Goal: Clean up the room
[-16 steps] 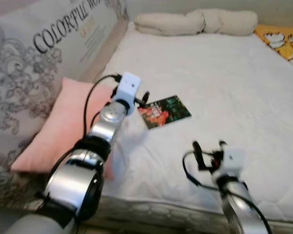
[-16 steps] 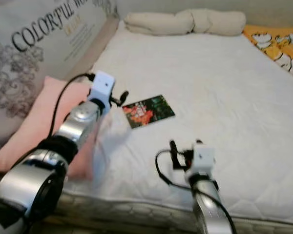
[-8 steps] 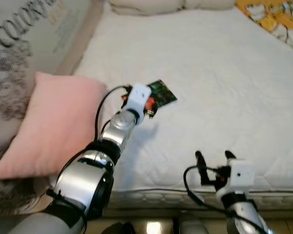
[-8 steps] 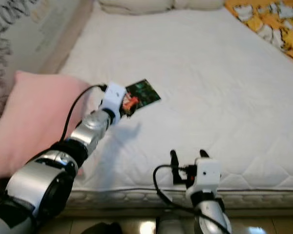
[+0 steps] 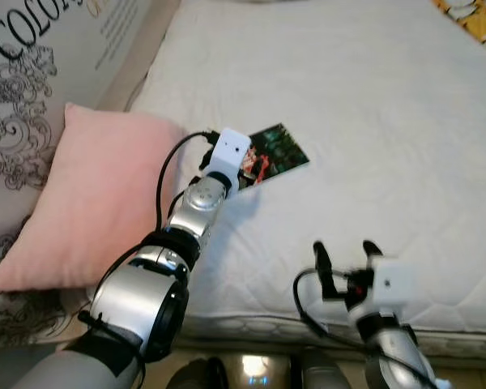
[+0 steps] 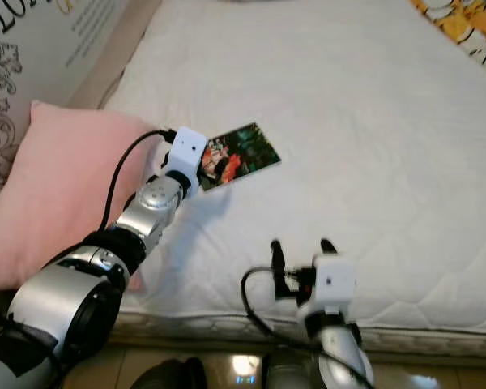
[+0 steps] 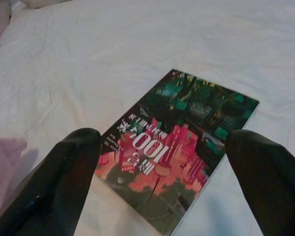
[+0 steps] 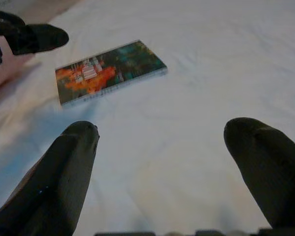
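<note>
A thin book with a dark green and orange cover lies flat on the white mattress. My left gripper is stretched out to the book's near-left end and stands open. In the left wrist view the two black fingers straddle the book well above its cover, with nothing held. My right gripper hovers open over the mattress's front edge, well short of the book. The right wrist view also shows the left gripper's fingertips.
A pink pillow lies at the mattress's left side against a grey printed panel. An orange patterned cloth shows at the far right corner. The mattress's front edge runs below my arms, with floor beneath.
The camera has tilted down and shifted. My left gripper has come down toward the book's near end. The right gripper stays low near the front edge.
</note>
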You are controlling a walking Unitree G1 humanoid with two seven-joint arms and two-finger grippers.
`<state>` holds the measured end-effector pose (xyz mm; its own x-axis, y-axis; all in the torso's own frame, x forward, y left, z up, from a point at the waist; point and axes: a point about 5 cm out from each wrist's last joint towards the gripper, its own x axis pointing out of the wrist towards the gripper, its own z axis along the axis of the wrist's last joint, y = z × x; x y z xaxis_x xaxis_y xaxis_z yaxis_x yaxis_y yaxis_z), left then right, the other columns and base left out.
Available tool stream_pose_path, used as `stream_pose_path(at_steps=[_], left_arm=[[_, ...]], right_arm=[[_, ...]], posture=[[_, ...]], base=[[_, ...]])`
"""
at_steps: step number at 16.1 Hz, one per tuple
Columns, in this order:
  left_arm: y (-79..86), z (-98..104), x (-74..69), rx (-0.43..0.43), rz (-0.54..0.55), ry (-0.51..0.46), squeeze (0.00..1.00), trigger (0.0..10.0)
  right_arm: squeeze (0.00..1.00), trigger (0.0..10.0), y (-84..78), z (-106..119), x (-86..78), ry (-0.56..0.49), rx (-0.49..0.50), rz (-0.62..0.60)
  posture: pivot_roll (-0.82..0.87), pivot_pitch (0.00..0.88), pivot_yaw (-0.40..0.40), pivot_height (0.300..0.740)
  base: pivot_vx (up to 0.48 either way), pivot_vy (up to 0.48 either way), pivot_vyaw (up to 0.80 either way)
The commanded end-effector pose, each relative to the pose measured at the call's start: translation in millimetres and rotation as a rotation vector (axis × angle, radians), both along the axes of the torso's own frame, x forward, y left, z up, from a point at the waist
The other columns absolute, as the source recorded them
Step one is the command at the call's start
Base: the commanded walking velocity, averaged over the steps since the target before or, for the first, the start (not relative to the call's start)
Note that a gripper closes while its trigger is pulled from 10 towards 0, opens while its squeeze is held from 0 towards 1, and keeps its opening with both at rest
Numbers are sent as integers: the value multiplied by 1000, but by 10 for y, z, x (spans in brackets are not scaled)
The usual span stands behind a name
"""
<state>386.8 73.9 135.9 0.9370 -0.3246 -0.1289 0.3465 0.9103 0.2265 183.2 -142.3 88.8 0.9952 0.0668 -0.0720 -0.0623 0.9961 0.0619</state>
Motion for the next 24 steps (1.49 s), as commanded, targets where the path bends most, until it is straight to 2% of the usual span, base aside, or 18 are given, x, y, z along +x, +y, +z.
stream_pose_path(at_steps=[1, 4, 9, 14, 17, 21, 22, 24], left_arm=[[-24, 26, 16, 15, 0, 7, 0, 10000], [-65, 33, 19, 32, 4, 11, 0, 10000], [-113, 15, 7, 84, 12, -2, 0, 10000], [-115, -94, -39, 130, -2, 19, 0, 10000], [-154, -88, -49, 231, 12, -44, 0, 10000], [-169, -91, -51, 255, 23, -48, 0, 10000], [-154, -110, -49, 240, 49, -18, 0, 10000], [-90, -162, -41, 87, 162, 107, 0, 10000]], right_arm=[[0, 10000, -21, 28, -50, 4, -5, -22], [0, 10000, -20, 97, -227, 6, -23, -18], [0, 10000, 2, 91, -511, 71, -49, -26], [0, 10000, 22, 115, -612, 98, -49, -33], [0, 10000, 41, 112, -634, 109, -50, -26], [0, 10000, 45, 109, -640, 117, -52, -28], [0, 10000, 52, 106, -634, 117, -51, -27], [0, 10000, 54, 108, -611, 114, -49, -26]], posture=[[-352, 241, 95, 740], [-396, 276, 102, 740], [-454, 337, 111, 740], [-463, 363, 108, 740], [-466, 367, 105, 740], [-469, 370, 105, 740], [-468, 369, 106, 740], [-463, 364, 107, 740]], base=[[0, 0, 0], [0, 0, 0], [0, 0, 0], [0, 0, 0], [0, 0, 0], [0, 0, 0], [0, 0, 0], [0, 0, 0]])
